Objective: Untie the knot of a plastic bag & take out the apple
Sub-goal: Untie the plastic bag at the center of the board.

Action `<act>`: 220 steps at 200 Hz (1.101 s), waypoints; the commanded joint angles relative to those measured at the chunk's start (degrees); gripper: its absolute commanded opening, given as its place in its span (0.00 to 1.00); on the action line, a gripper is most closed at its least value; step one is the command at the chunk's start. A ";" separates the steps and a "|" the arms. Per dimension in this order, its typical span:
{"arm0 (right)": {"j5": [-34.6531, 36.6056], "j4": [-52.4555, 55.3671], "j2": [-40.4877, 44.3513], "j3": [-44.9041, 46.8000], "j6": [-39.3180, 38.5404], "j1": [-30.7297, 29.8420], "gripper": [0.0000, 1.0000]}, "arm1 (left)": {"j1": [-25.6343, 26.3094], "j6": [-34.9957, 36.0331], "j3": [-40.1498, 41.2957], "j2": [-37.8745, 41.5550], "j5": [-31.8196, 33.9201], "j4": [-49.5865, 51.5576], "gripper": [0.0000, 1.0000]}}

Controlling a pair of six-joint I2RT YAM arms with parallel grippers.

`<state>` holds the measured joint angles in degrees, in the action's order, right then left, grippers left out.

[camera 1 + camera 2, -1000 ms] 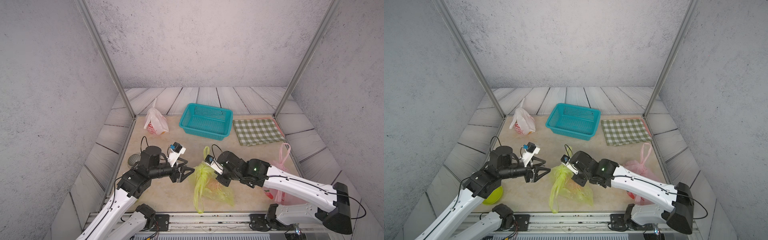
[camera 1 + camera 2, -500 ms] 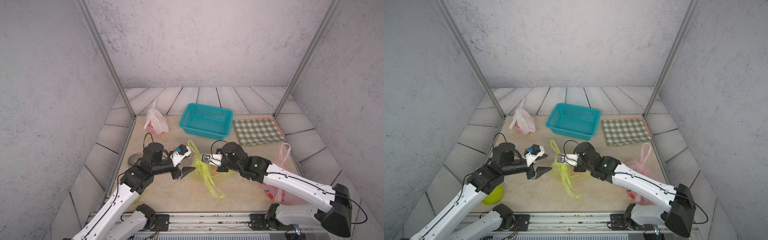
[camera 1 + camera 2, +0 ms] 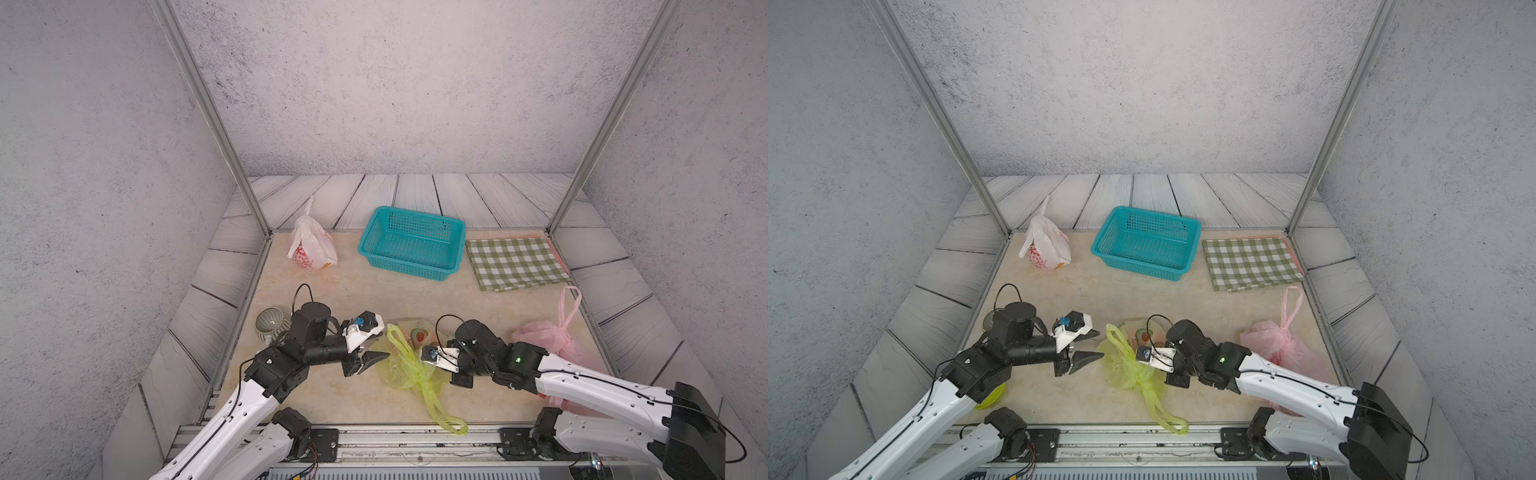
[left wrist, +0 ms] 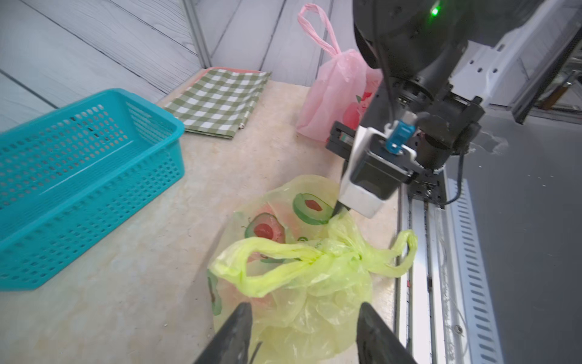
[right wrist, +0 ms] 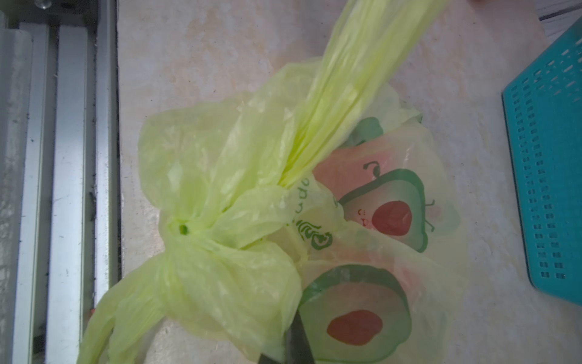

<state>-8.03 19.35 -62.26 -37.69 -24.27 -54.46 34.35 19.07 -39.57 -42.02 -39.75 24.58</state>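
The thin yellow-green avocado-print plastic bag (image 3: 401, 368) is lying knotted on the beige surface (image 3: 332, 291), front centre: light, limp, slippery film. Left pincer (image 4: 304, 310) is gaping before it. Right pincer (image 4: 339, 208) is clamping its film. Advise gripping the handle loop (image 4: 267, 246) beside the knot (image 4: 318, 257).

Bag: translucent yellow-green plastic bag (image 3: 401, 365) with avocado prints, slumped on the beige tabletop near the front rail.
Knot: knot (image 5: 185, 228) tied tight, with one handle loop (image 3: 446, 419) trailing to the rail and the other (image 3: 395, 336) standing upward.
Apple: hidden (only a pinkish blur shows through the film).
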 commanded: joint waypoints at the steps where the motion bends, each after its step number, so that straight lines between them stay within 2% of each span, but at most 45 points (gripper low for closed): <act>1: 2.30 -1.70 0.05 -1.22 5.07 -0.03 0.00 | 3.94 4.87 0.50 0.63 -3.34 0.81 0.55; 32: 0.12 -2.05 -0.92 -2.41 5.94 0.10 0.00 | 11.73 12.56 -1.56 -2.82 3.60 5.87 0.58; 53: -2.33 -1.54 -1.63 -3.58 6.62 0.06 0.00 | 15.49 14.06 -3.31 -5.07 8.81 6.25 0.58; 69: -3.23 -1.59 -1.65 -4.02 7.42 0.10 0.00 | 18.62 15.96 -4.69 -7.51 15.33 6.41 0.60; 85: -3.60 -2.09 -1.33 -3.81 7.75 0.10 0.00 | 20.77 17.24 -6.96 -11.54 22.24 7.33 0.60; 104: -3.66 -2.48 -1.20 -3.37 7.75 0.11 0.00 | 21.12 16.87 -8.19 -15.32 26.11 7.04 0.60; 163: -3.58 -3.33 -0.36 -2.50 7.79 0.06 0.00 | 21.14 16.45 -7.50 -20.71 31.04 6.90 0.59; 187: -3.37 -3.75 0.03 -2.21 7.73 0.13 0.00 | 21.19 15.46 -6.92 -20.90 30.54 5.71 0.61; 220: -3.90 -4.36 -0.19 -2.03 7.71 0.06 0.00 | 21.06 13.83 -7.25 -22.16 26.26 5.77 0.65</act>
<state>-10.83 15.94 -63.51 -40.36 -16.78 -54.30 55.40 34.72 -46.50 -63.20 -11.18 30.61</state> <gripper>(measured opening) 0.044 0.643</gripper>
